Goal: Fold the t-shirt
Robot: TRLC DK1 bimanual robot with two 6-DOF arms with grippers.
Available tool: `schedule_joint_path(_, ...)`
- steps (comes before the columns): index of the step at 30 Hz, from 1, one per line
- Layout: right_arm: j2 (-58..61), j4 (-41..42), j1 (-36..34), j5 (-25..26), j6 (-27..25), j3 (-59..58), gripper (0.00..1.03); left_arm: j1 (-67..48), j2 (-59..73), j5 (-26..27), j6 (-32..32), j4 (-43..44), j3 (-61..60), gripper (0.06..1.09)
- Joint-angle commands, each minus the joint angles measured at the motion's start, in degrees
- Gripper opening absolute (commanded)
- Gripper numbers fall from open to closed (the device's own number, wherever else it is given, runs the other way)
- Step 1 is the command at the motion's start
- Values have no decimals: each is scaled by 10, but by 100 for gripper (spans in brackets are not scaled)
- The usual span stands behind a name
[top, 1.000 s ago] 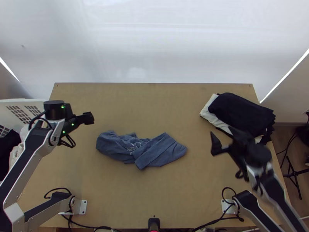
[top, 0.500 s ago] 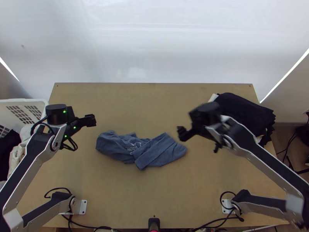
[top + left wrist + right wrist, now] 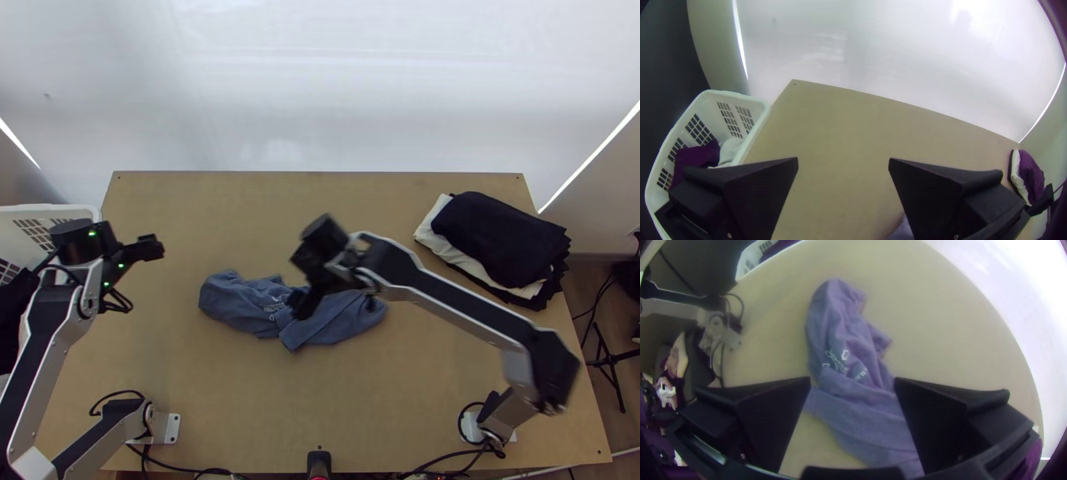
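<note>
The blue t-shirt (image 3: pixel 248 308) lies bunched and partly folded over itself around the table's middle, its white print facing up. Over its middle, in the top view, is my right gripper (image 3: pixel 300 302). In the right wrist view the right gripper (image 3: pixel 852 384) is open, with the t-shirt (image 3: pixel 844 338) stretching below and between its fingers. My left gripper (image 3: pixel 152 248) stands over the table's left part, apart from the cloth. The left wrist view has the left gripper (image 3: pixel 843 162) open with nothing between its fingers, and a bit of the t-shirt (image 3: pixel 903 231) beside one finger.
A stack of folded black and white cloths (image 3: pixel 504 240) lies at the table's back right. The white basket (image 3: pixel 48 212) with clothes stands at the left edge. Bare wood (image 3: pixel 320 208) stretches behind the t-shirt.
My right gripper has swept left from the table's right side to over the t-shirt. The left gripper moved slightly right, then back left. The t-shirt lies as before.
</note>
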Motion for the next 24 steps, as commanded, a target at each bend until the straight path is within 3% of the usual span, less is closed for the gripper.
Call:
schedule_joint_path(1, 117, -10, 43, -22, -10, 99, 84, 65, -23, -3, 19, -9, -2, 104)
schedule_joint_path(14, 288, -25, 23, -63, 1, 237, 82, 95, -39, -3, 23, -14, -4, 104)
schedule_joint_path(18, 328, -55, -19, -165, 49, 268, 44, 99, -39, -2, 24, -14, -4, 104)
schedule_joint_path(20, 332, -66, -41, -194, 54, 271, 12, 99, -38, -2, 24, -12, -4, 104)
schedule_joint_path(21, 328, -69, -49, -197, 54, 270, 2, 100, -37, -2, 24, -10, -4, 104)
schedule_joint_path(24, 300, -80, -77, -203, 54, 257, 3, 99, -32, -2, 24, -6, -3, 104)
